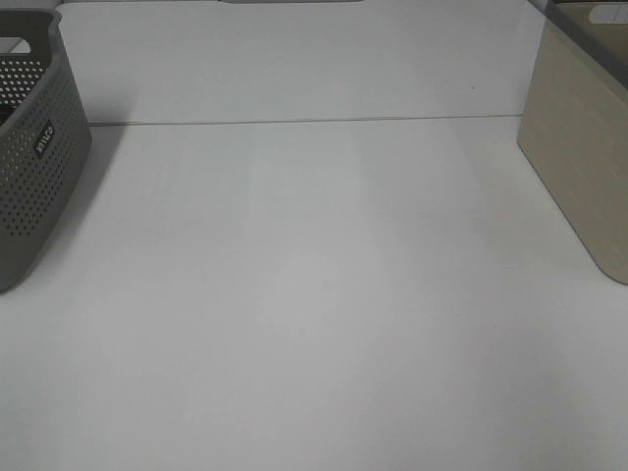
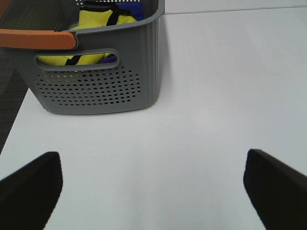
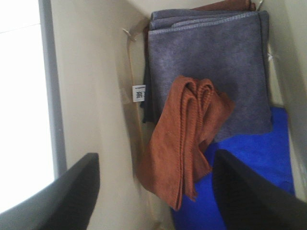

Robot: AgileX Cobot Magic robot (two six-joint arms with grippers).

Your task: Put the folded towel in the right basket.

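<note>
The folded brown towel lies inside the beige right basket, on top of a grey towel and a blue towel. My right gripper is open above it, with the fingers apart and holding nothing. The right basket also shows at the right edge of the high view. My left gripper is open and empty over the white table, in front of the grey left basket. Neither gripper shows in the high view.
The grey perforated basket stands at the left edge of the high view and holds yellow cloth and something purple. An orange handle runs along its rim. The white table lies between the two baskets.
</note>
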